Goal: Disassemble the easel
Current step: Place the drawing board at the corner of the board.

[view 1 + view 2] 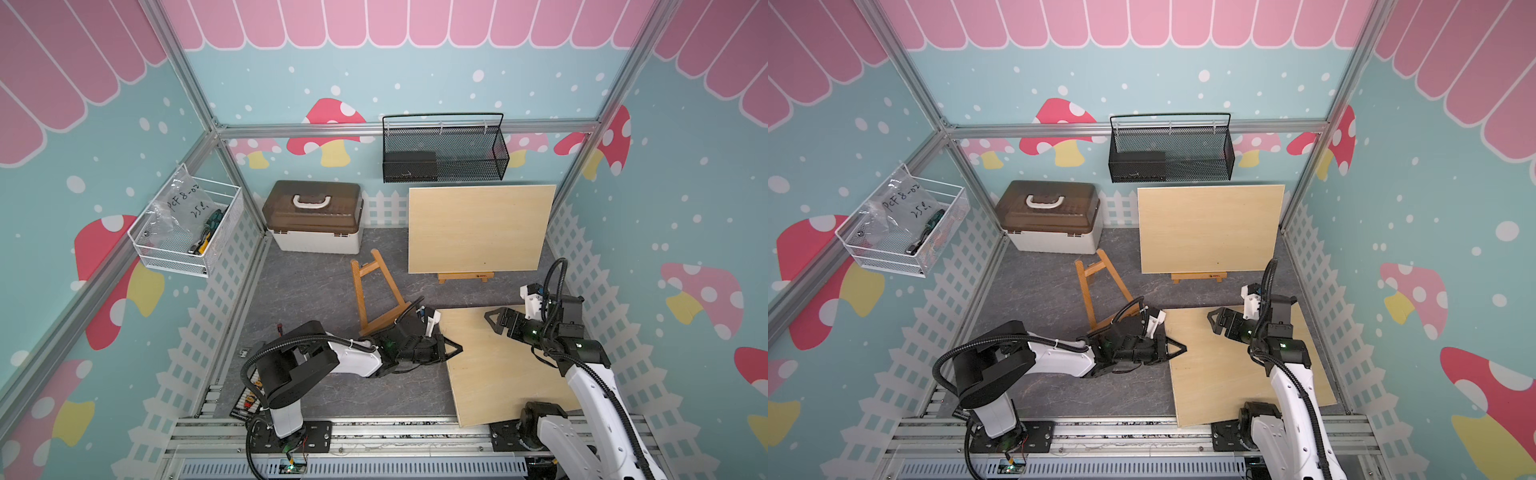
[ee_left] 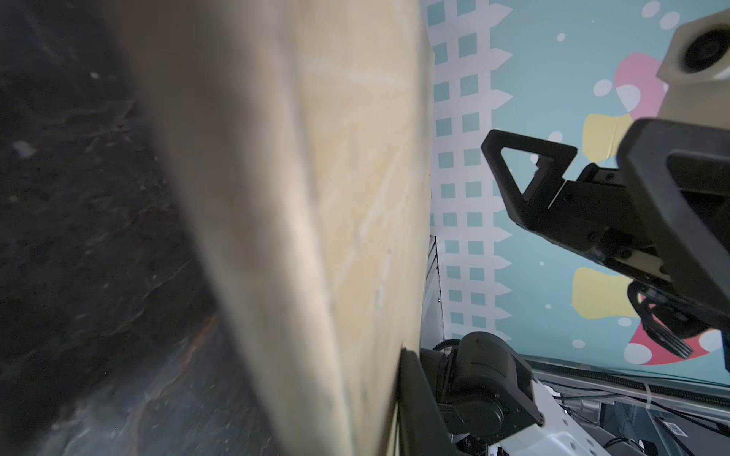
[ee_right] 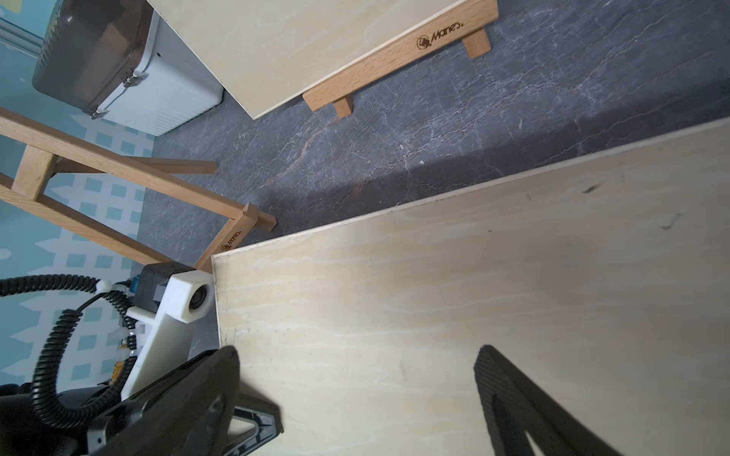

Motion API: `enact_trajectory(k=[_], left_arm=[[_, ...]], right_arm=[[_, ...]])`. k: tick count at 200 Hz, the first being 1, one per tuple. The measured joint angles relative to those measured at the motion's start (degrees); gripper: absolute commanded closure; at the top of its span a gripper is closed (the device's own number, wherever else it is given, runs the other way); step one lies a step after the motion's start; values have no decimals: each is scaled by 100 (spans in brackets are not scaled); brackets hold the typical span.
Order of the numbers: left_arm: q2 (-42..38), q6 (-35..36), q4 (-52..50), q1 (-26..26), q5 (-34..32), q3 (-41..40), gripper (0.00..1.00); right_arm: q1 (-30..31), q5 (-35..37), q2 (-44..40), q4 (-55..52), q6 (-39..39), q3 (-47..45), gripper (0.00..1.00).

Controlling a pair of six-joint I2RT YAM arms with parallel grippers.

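Wooden easel [image 1: 360,293] standing on grey floor [image 1: 311,291], honey-coloured A-shape with crossbar, foot rail just behind left gripper [image 1: 453,349], jaws pressed together at edge of flat board [image 1: 507,374], right gripper [image 1: 493,320] spread wide above that board.

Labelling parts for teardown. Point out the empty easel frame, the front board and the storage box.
empty easel frame [image 1: 360,295]: a top view, on one long leg.
front board [image 1: 498,374]: a top view, on its bare middle.
storage box [image 1: 286,218]: a top view, on its brown lid.
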Motion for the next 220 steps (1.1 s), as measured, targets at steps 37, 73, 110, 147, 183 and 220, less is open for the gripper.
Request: enact_trajectory(k=[37, 73, 110, 147, 183, 220], left_arm=[[234, 4, -118, 59, 131, 308, 98], [286, 39, -407, 175, 313, 498, 86], [291, 223, -828, 297, 435, 680, 75], [573, 372, -1331, 407, 452, 726, 70], [702, 632, -1692, 518, 472, 931, 65], [780, 916, -2081, 603, 437, 1034, 60]], right_arm=[[26, -7, 33, 52, 20, 0, 4], [26, -13, 37, 79, 57, 0, 3], [26, -17, 55, 94, 79, 2, 3], [26, -17, 79, 109, 122, 11, 3], [26, -13, 85, 144, 164, 11, 3], [26, 4, 85, 190, 188, 11, 3]])
